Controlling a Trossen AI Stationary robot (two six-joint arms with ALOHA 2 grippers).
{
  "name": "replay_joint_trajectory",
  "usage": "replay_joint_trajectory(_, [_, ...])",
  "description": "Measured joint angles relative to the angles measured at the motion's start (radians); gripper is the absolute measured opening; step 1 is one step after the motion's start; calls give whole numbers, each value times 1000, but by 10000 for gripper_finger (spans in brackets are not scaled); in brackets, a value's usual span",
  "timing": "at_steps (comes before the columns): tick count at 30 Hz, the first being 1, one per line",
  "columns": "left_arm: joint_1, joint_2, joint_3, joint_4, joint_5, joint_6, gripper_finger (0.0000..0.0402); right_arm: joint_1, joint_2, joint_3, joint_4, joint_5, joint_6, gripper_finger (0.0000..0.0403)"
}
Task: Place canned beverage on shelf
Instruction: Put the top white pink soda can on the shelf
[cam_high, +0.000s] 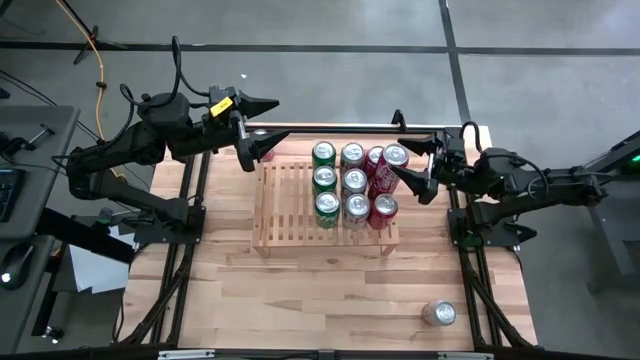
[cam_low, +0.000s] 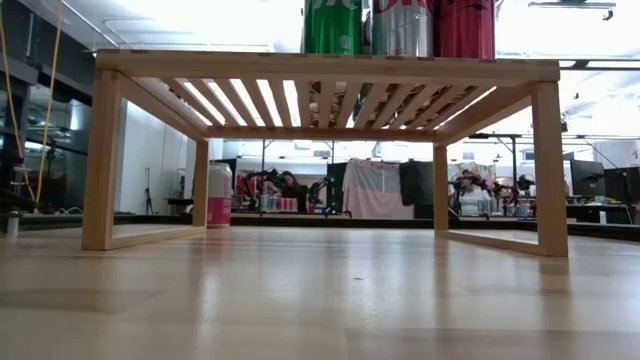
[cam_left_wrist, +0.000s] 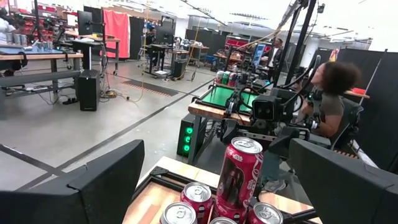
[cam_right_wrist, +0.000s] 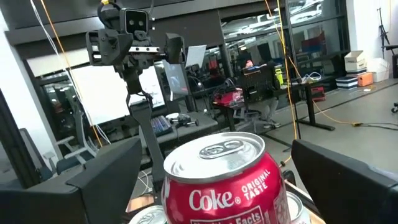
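The shelf (cam_high: 322, 205), a low rack of light wooden slats on short legs, stands at the middle of the bench (cam_high: 300, 300), and the cans crowd its 3 o'clock half in rows: three green cans (cam_high: 325, 180) in one column, three silver cans (cam_high: 354, 180) just beside them, and red cans (cam_high: 383, 208) along the 3 o'clock edge. One red Coke can (cam_right_wrist: 221, 180) stands upright on top of that edge row, right in front of the right hand (cam_high: 412, 166), whose fingers stand wide apart on either side of it without gripping. The left hand (cam_high: 263, 125) hangs above the shelf's 11 o'clock corner, its fingers also spread wide and holding nothing. A pink can (cam_low: 219, 195) stands on the bench behind the shelf at that same corner, under the left hand. One more silver can (cam_high: 439, 313) stands upright on the bench toward 5 o'clock, well apart from the shelf. From bench height the shelf's slatted top shows from below, with the can bases lined up on it.
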Motion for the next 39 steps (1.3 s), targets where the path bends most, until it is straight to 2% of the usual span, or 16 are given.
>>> replay_joint_trajectory(10, [0,0,0,0,10,0,392,0,-2,5,64,0,0,399])
replay_joint_trajectory(17, [0,0,0,0,11,26,392,0,0,103,65,5,-58,399])
replay_joint_trajectory(25, [0,-7,1,-1,11,46,392,0,-1,204,60,65,-105,399])
replay_joint_trajectory(35, [0,-52,1,-58,-2,94,392,0,1,210,61,63,-19,399])
replay_joint_trajectory(39, [0,-53,1,-92,-33,106,392,0,23,247,53,108,38,399])
